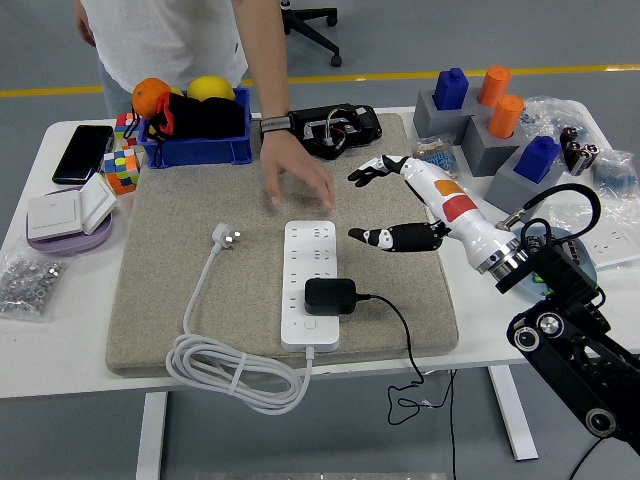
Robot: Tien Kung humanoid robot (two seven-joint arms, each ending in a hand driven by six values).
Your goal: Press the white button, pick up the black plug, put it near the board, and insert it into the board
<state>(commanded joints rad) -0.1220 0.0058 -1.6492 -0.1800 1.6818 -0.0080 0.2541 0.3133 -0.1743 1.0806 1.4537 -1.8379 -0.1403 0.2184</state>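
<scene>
One camera, the head view, is showing us the black plug (330,295) sitting seated in the white board (311,283) on the felt mat (200,270), its cord (400,340) trailing off the desk (60,340) edge. We are seeing the right robot hand (395,205) hovering just right of the board, fingers spread, holding nothing. A person's hand (295,180) is hanging above the board's far end. We are judging the plug light, rigid and smooth, best pinched across its flat sides. We are not making out its prongs or the white button; the left arm is out of frame.
</scene>
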